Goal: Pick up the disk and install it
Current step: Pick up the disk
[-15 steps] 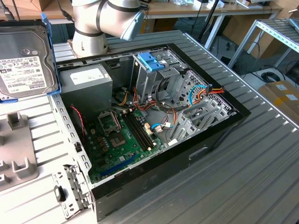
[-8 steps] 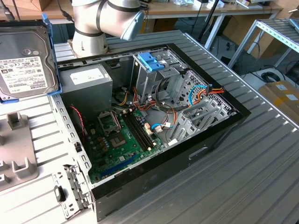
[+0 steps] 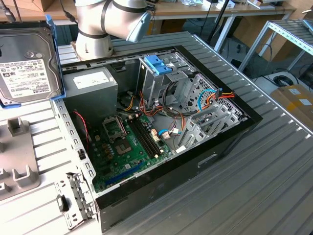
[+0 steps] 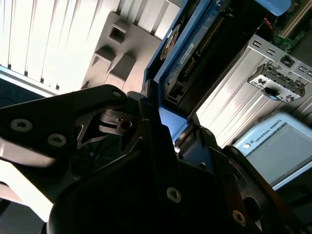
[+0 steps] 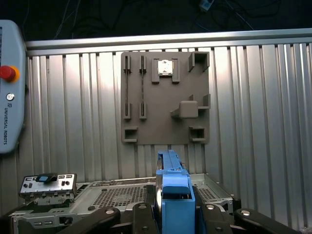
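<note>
The disk (image 3: 27, 63), a dark grey drive with a white label and a light blue bracket, hangs in the air at the exterior view's upper left, beside the open computer case (image 3: 234, 132). In both wrist views my gripper (image 5: 174, 217) is shut on the disk, its black fingers (image 5: 141, 214) pressing the blue bracket edge (image 5: 174, 187) from both sides. The second wrist view shows the disk (image 4: 187, 53) edge-on, reaching away from the gripper (image 4: 168, 124). A blue caddy handle (image 3: 159, 63) sits on the case's drive cage.
A grey fixture plate (image 5: 165, 97) with slots and blocks lies on the ribbed metal table (image 5: 253, 97) under the disk. The case holds a power supply (image 3: 90, 83), a motherboard (image 3: 127, 147) and loose cables (image 3: 215, 98). A teach pendant (image 5: 9, 87) lies beside the plate.
</note>
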You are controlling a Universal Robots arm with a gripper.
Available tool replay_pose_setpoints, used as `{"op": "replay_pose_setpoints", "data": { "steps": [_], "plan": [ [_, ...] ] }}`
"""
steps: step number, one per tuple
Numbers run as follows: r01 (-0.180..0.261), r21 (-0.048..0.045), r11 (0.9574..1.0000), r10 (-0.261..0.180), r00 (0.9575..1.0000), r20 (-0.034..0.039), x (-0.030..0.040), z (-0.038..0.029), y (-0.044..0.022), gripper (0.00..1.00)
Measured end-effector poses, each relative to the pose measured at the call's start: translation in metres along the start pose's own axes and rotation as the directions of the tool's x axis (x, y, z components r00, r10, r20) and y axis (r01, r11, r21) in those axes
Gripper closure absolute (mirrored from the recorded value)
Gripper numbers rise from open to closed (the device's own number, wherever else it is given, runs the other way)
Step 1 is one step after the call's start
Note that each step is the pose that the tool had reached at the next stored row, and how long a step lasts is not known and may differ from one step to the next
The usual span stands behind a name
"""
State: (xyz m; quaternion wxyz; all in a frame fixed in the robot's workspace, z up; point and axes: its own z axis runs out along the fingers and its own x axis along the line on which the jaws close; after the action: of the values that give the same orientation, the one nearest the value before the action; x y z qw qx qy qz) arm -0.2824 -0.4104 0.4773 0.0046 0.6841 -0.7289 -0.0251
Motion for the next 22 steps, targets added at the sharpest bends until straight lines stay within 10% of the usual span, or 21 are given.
{"op": "replay_pose_setpoints", "data": {
  "steps": [22],
  "plan": [
    [0.0,0.0,1.0,0.0,1.0,0.0,0.0,0.0011,-0.0039,0.63]
  ]
}}
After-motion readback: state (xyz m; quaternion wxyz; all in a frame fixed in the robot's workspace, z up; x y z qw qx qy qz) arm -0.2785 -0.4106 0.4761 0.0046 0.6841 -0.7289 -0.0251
